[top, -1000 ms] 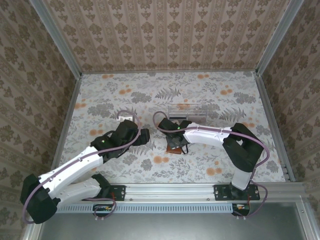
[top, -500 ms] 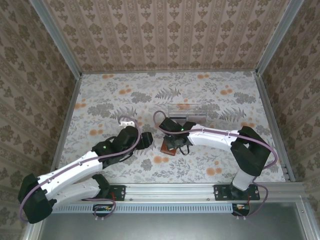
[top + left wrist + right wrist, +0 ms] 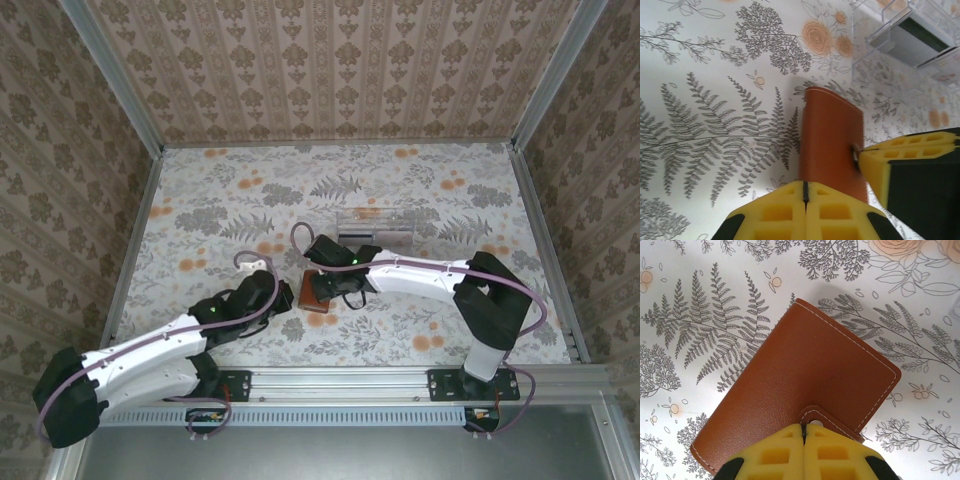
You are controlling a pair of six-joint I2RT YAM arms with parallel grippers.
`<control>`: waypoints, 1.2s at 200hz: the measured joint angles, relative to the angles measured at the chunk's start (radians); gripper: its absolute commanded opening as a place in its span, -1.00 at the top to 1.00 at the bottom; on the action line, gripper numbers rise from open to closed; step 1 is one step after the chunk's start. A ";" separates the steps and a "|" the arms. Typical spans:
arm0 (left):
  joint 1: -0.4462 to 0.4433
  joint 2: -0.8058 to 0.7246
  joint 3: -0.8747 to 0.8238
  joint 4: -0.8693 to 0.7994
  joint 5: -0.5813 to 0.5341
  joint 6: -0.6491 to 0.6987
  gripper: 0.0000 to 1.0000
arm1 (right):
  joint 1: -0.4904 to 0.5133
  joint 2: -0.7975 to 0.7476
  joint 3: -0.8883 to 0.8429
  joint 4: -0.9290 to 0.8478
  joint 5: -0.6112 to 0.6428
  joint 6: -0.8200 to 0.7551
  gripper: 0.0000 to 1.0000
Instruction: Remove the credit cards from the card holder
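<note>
we see the card holder (image 3: 318,293) closed, held tilted up off the floral table (image 3: 220,190) by our right gripper, brown cover up, just in front of the clear tray (image 3: 376,226). our right gripper (image 3: 804,430) has its jaws closed on the holder, tips at the snap tab (image 3: 816,418). our left gripper (image 3: 805,189) is likewise pinched closed, tips at the holder's edge. we cannot tell whether the left one nips the leather.

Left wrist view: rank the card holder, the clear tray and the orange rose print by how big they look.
1. card holder and clear tray: unsure between them. The tray runs off the frame and sits farther away, and the card holder is partly covered.
2. orange rose print: clearly smallest.
</note>
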 measured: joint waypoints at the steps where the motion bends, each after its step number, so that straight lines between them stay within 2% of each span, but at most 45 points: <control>1: 0.000 0.000 -0.001 0.002 0.000 -0.002 1.00 | 0.000 0.000 0.000 0.000 0.000 0.000 1.00; 45: 0.000 0.034 -0.072 0.143 0.018 -0.046 1.00 | 0.006 0.015 0.002 0.003 -0.008 0.001 1.00; 117: 0.020 0.294 -0.065 0.340 0.116 -0.068 1.00 | 0.013 0.015 0.002 0.003 -0.012 0.001 1.00; 202: 0.019 0.315 -0.064 0.327 0.127 -0.109 1.00 | 0.013 0.027 0.001 0.022 -0.027 0.005 1.00; 240: 0.016 0.343 -0.064 0.329 0.121 -0.120 1.00 | 0.000 0.019 -0.039 0.092 -0.068 0.026 1.00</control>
